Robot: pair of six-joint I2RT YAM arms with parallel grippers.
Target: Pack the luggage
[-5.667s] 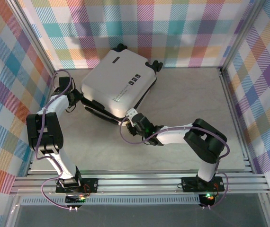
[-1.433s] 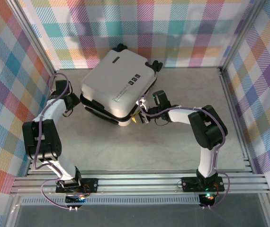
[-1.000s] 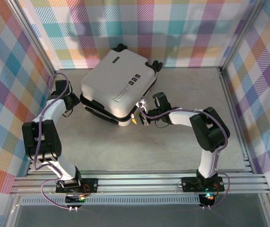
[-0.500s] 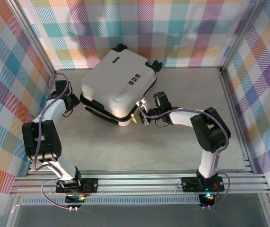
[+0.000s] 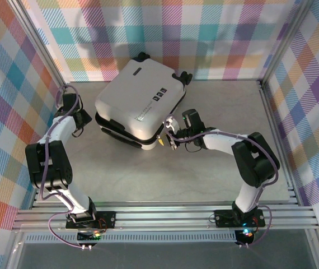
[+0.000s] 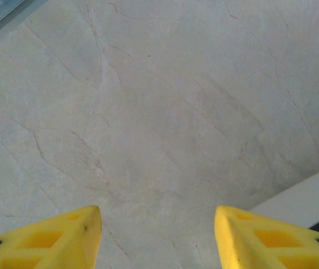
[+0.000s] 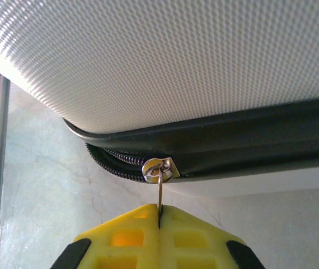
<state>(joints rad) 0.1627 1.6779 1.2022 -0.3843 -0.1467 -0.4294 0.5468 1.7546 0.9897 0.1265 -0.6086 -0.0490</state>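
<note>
So here's where we're at: the luggage (image 5: 139,103) lies flat toward the back of the table (image 5: 215,168), a bit left of centre and turned at an angle. Its wheels (image 5: 182,76) are up by the plaid back wall (image 5: 204,39). White shell on top, lid down, with a black seam running along the near edge.

Our right gripper (image 7: 160,216) sits right at the near corner of the case. Its yellow fingers (image 7: 131,230) are pressed together, pinching the thin metal pull (image 7: 160,196) between the tips. The pull runs straight up to the slider (image 7: 158,169), which sits on the black zip (image 7: 115,161) just under the textured shell. Left of the slider the two sides of the zip look parted, while to the right the black band looks joined up.

Our left gripper (image 6: 155,235) is off the left side of the case, near it but not touching. Its fingers are spread, with nothing between them, just bare marbled tabletop below. A pale edge (image 6: 305,196) pokes in at the lower right of that wrist view; we can't tell for sure what it is.
</note>
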